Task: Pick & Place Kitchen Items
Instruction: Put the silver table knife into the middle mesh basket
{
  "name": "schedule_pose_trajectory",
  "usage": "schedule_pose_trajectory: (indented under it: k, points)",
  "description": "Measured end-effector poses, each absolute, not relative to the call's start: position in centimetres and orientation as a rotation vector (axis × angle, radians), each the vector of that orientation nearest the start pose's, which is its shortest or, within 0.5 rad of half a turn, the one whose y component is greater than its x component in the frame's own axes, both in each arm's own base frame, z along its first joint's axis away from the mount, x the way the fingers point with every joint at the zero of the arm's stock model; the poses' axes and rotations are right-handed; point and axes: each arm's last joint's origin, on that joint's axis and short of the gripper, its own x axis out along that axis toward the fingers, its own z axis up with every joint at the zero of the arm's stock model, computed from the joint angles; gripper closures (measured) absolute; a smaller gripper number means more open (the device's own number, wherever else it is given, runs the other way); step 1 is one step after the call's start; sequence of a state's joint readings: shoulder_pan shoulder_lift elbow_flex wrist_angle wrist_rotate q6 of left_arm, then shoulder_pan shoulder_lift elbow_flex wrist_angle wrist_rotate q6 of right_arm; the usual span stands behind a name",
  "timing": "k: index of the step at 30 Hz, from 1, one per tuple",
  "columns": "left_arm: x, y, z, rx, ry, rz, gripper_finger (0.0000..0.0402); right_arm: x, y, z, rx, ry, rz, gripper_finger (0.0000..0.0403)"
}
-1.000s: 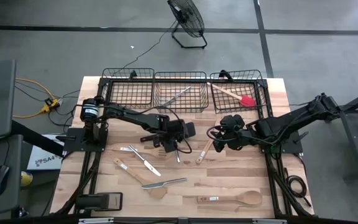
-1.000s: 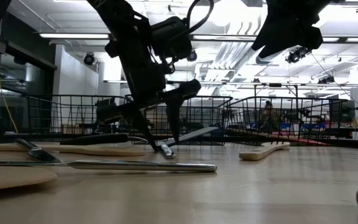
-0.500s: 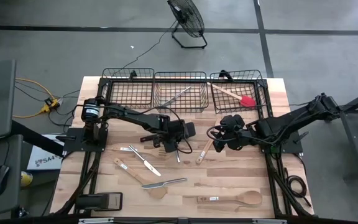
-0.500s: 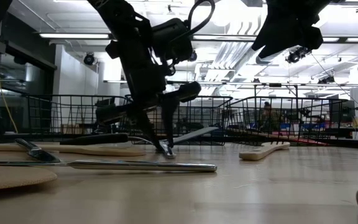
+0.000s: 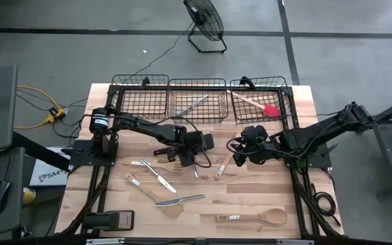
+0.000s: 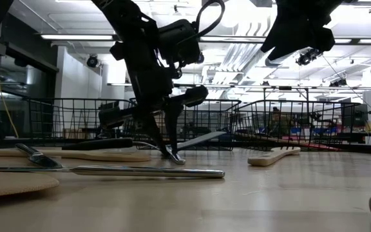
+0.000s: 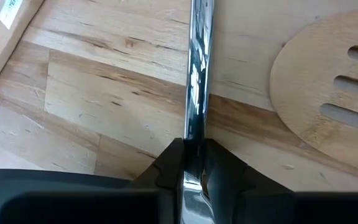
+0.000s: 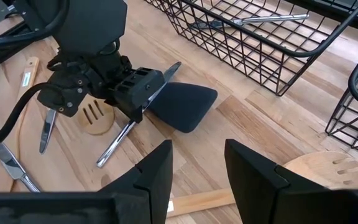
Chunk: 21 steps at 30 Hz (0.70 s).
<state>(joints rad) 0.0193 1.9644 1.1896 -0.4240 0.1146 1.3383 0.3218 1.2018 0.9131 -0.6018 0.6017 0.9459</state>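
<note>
"SA4" legible on the white sheet left of the table

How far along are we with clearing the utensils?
Early. Done: a metal utensil in the middle basket, a red spatula in the right one. In hand: the left gripper clamps a silver handle. Left: several knives and wooden spoons. Right gripper waits open.

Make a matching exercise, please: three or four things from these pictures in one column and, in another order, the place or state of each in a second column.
Things:
1. red-headed spatula
2. metal utensil
3. left gripper
4. right gripper

Places or states:
A. fingers apart, holding nothing
B. in the rightmost wire basket
C. fingers closed on a shiny handle
D. lying on the table, pinched near its middle

Pairs: 1-B, 2-D, 3-C, 4-A
</note>
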Motion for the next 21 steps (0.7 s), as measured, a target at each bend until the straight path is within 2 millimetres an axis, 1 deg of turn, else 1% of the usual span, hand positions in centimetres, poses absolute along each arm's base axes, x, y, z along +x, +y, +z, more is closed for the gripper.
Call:
schedule_pose_trajectory:
  k: [8,11,13,21]
  points:
    - [37.31,0.33,12.86,0.996,0.954,-0.828,0.0357,22.75,5.86,26.62,0.496,0.596,-0.598,0.0265]
    - [37.32,0.32,12.86,0.976,0.960,-0.816,0.0367,22.75,5.86,26.62,0.496,0.596,-0.598,0.0265]
    - [37.32,0.32,12.86,0.971,0.961,-0.814,0.0373,22.75,5.86,26.62,0.497,0.596,-0.598,0.0265]
    - [37.31,0.32,12.86,0.967,0.962,-0.813,0.0373,22.75,5.87,26.62,0.497,0.596,-0.598,0.0265]
